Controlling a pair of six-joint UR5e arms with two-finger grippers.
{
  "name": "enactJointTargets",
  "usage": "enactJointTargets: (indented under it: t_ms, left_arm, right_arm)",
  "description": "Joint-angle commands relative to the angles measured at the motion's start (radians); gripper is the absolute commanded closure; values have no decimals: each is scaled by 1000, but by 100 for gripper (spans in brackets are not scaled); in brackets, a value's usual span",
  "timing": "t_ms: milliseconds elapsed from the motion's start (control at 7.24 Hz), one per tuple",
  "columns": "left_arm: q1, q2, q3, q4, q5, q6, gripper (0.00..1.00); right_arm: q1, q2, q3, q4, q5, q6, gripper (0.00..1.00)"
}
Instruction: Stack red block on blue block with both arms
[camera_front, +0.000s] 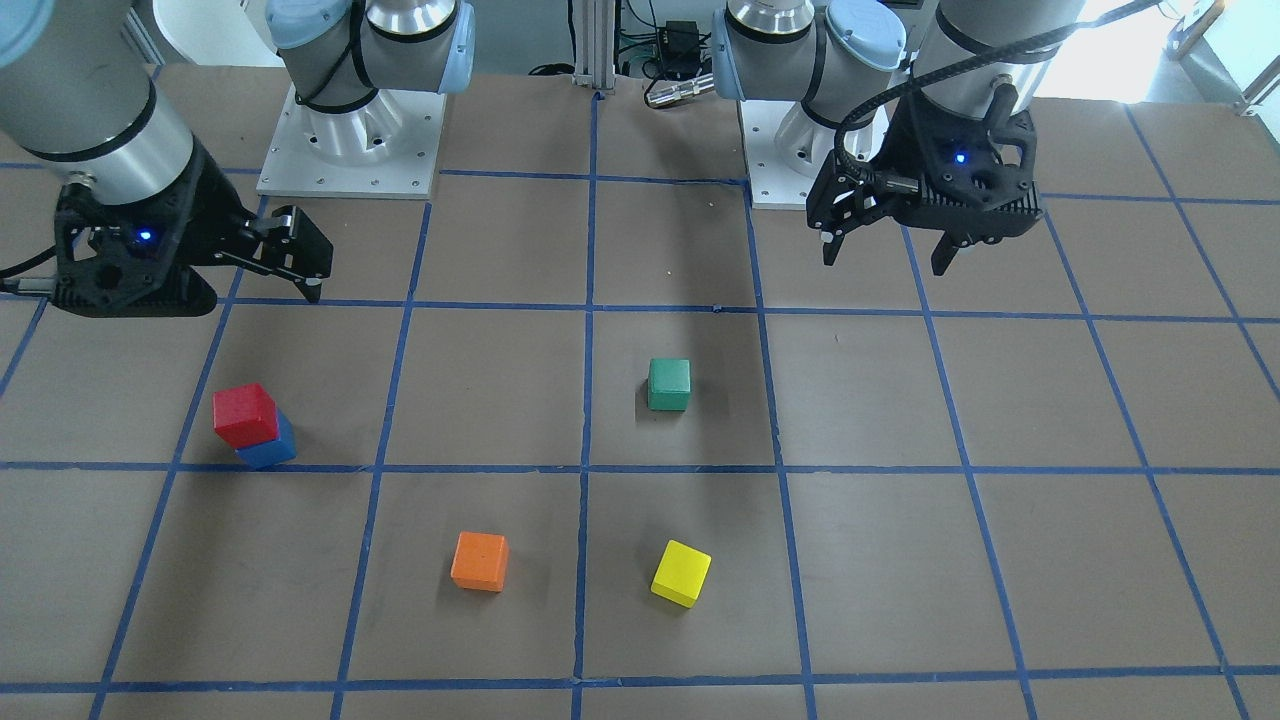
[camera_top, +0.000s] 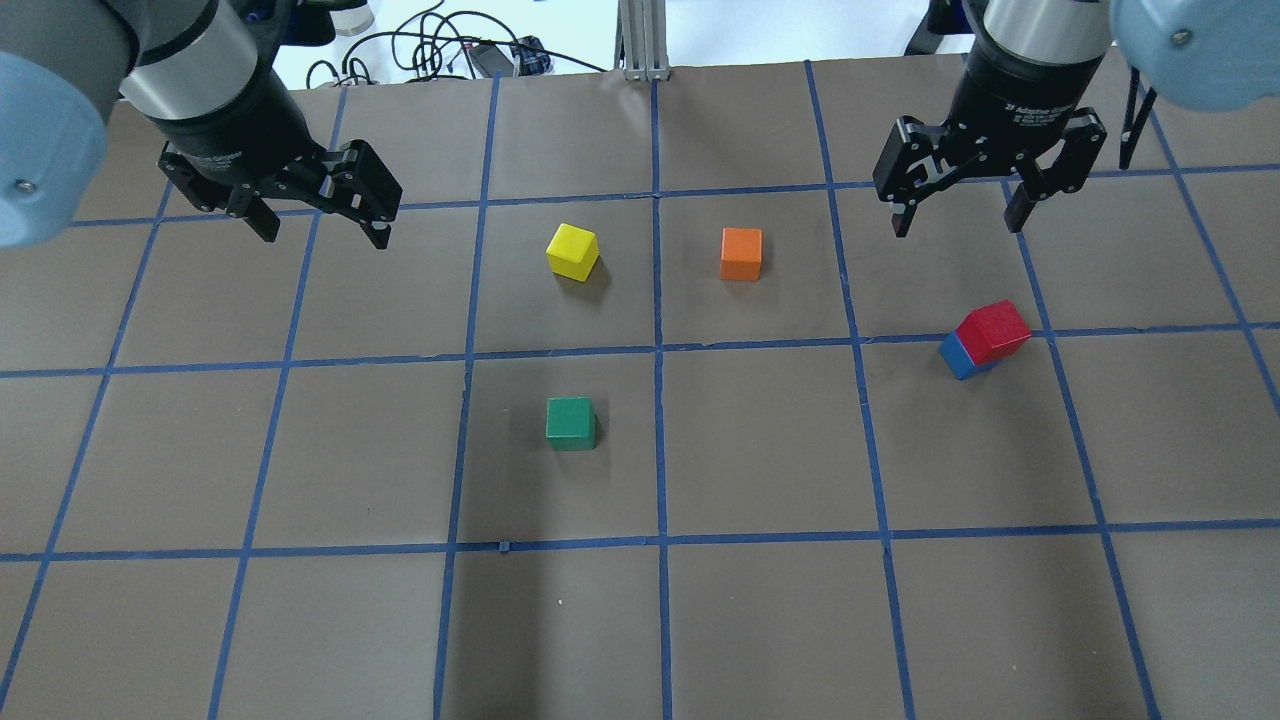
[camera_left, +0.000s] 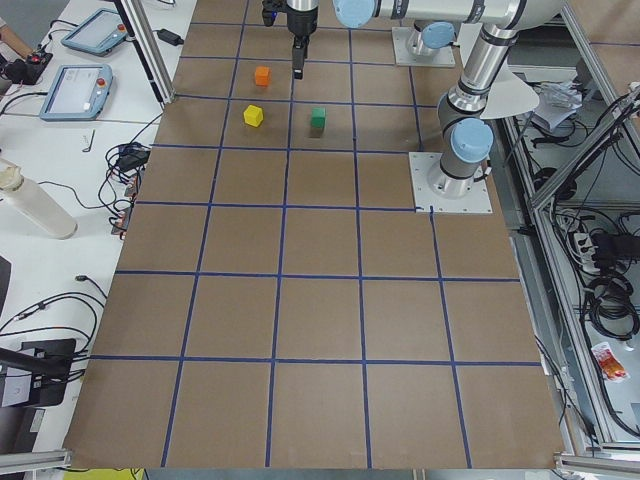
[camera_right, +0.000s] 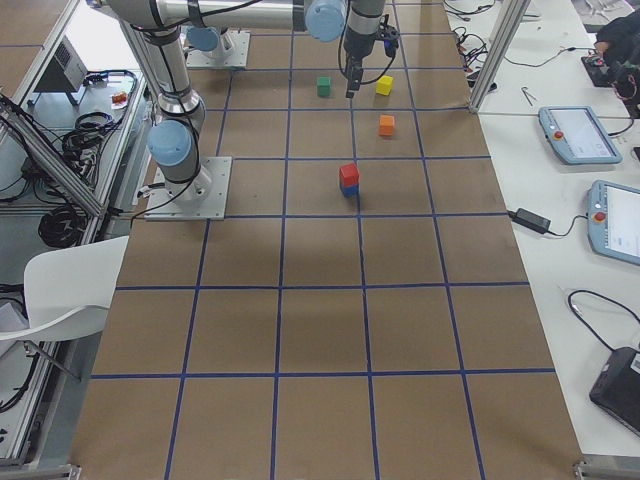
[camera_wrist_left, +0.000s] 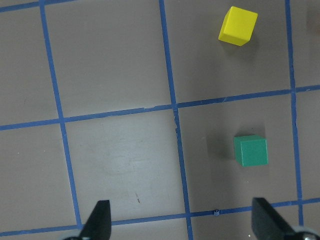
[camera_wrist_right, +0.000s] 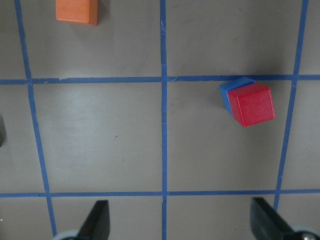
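The red block (camera_front: 245, 413) sits on top of the blue block (camera_front: 272, 452), turned a little and offset from it. The stack also shows in the overhead view, red block (camera_top: 993, 330) on blue block (camera_top: 954, 356), and in the right wrist view, red block (camera_wrist_right: 255, 104) on blue block (camera_wrist_right: 228, 90). My right gripper (camera_top: 960, 205) is open and empty, raised above the table and apart from the stack. My left gripper (camera_top: 322, 218) is open and empty, raised over the other side of the table.
A green block (camera_top: 570, 422), a yellow block (camera_top: 572, 251) and an orange block (camera_top: 741, 253) lie singly around the table's middle. The brown table top (camera_top: 760, 450) carries a grid of blue tape lines.
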Motion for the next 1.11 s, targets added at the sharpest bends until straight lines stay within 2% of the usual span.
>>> enactJointTargets:
  t_ms: [0, 967]
  left_arm:
    - [0, -1, -2, 0, 0, 0, 0]
    - [0, -4, -3, 2, 0, 0, 0]
  right_arm:
    - [3, -38, 61, -15, -7, 23, 0]
    - [3, -37, 66, -46, -12, 9, 0]
